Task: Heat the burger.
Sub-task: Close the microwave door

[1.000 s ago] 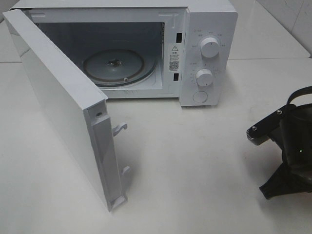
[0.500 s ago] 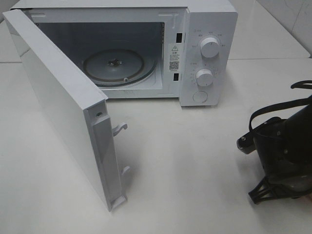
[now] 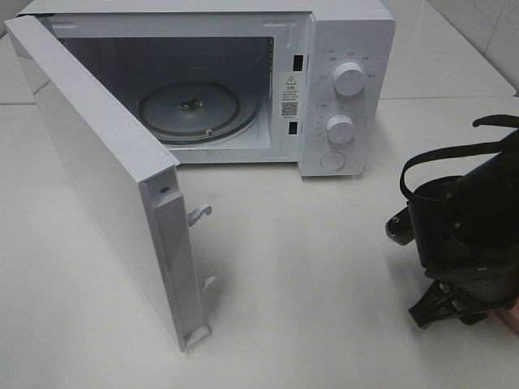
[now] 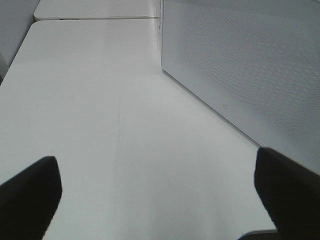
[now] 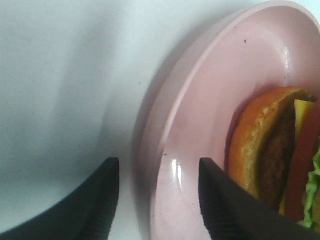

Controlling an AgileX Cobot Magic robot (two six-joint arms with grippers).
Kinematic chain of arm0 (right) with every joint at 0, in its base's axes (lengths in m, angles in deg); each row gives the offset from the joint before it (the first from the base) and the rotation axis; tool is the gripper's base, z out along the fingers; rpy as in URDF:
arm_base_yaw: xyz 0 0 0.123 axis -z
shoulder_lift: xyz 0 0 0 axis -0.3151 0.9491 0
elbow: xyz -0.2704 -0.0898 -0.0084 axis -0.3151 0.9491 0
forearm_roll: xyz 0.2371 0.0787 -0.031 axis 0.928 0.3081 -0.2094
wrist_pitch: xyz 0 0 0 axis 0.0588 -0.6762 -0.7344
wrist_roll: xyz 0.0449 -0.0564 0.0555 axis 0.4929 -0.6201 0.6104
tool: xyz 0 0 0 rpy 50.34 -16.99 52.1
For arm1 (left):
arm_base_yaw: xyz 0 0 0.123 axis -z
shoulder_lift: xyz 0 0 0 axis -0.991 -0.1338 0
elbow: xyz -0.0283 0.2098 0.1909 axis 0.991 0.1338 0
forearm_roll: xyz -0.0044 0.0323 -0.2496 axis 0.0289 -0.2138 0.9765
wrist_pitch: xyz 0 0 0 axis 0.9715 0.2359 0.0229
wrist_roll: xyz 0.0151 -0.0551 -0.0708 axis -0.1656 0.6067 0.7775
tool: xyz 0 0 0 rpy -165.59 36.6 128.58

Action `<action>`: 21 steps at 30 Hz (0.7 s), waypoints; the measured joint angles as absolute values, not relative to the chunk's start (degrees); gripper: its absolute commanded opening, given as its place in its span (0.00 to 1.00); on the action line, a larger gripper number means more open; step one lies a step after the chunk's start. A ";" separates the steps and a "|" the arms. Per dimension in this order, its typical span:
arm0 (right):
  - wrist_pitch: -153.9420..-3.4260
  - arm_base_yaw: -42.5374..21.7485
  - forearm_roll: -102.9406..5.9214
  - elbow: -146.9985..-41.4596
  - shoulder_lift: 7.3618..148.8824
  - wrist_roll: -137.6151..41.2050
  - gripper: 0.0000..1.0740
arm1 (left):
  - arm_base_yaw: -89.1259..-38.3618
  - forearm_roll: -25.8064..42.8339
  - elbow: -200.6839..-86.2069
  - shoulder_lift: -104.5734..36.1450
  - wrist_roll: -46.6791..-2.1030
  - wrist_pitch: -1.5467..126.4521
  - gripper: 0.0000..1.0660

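Burger: the burger [image 5: 272,160] sat on the pink plate [image 5: 200,125] on the bench [image 5: 55,75].
Right tool: my right tool [image 5: 155,200] was apart, one tip on each side of the plate's rim.
Left tool: my left tool [image 4: 160,197] was wide apart, holding nothing.
Microwave: the microwave [image 3: 340,49] door [image 3: 97,170] was open.
Tip: I should pinch the rim firmly and keep the plate flat.

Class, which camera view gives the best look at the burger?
The right wrist view: the burger lies on the pink plate close up, showing bun, patty, cheese and lettuce. The exterior high view shows only the plate's edge; the left wrist view shows none of it.
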State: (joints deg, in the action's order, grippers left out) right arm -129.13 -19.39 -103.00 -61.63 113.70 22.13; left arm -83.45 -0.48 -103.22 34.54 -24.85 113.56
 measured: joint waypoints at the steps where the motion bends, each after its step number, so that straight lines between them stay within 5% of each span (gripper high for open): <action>1: -129.13 -19.39 -103.00 -61.63 113.70 22.13 0.48 | -83.45 -0.48 -103.22 34.54 -24.85 113.56 0.93; 14: -129.36 -19.39 -91.42 -62.09 94.97 2.13 0.50 | -83.45 -0.48 -103.22 34.54 -24.85 113.56 0.93; 21: -129.36 -19.39 -82.37 -62.09 82.42 -13.28 0.62 | -83.45 -0.48 -103.22 34.54 -24.85 113.56 0.93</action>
State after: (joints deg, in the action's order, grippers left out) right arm -129.36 -19.39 -82.37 -62.09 82.42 -13.28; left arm -83.45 -0.48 -103.22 34.54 -24.85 113.56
